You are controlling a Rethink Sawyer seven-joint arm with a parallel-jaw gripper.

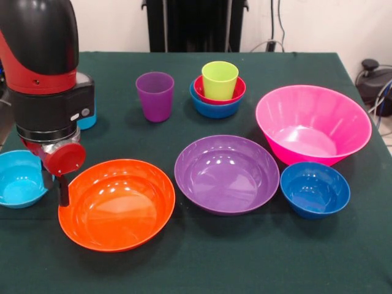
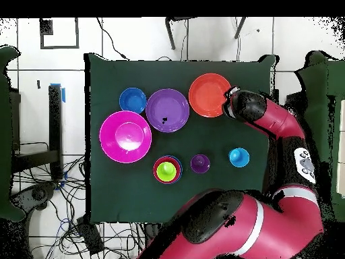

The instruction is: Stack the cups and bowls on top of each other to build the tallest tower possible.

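The arm (image 1: 46,79) hides most of the pincer (image 1: 58,184) beside the orange bowl (image 1: 116,204); its fingers are wide open.

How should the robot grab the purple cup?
Probably from straight above, pinching the rim of the purple cup: one finger inside, one outside. It stands upright with its mouth open, apart from the stack beside it, so the top edge is free all round.

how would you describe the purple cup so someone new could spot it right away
Start in the front view at the stack of nested pieces near the table's far edge, a lime green cup in red and blue bowls. Just left stands the purple cup, alone and upright on the cloth. It is the only purple piece that is tall and narrow, unlike the wide purple bowl.
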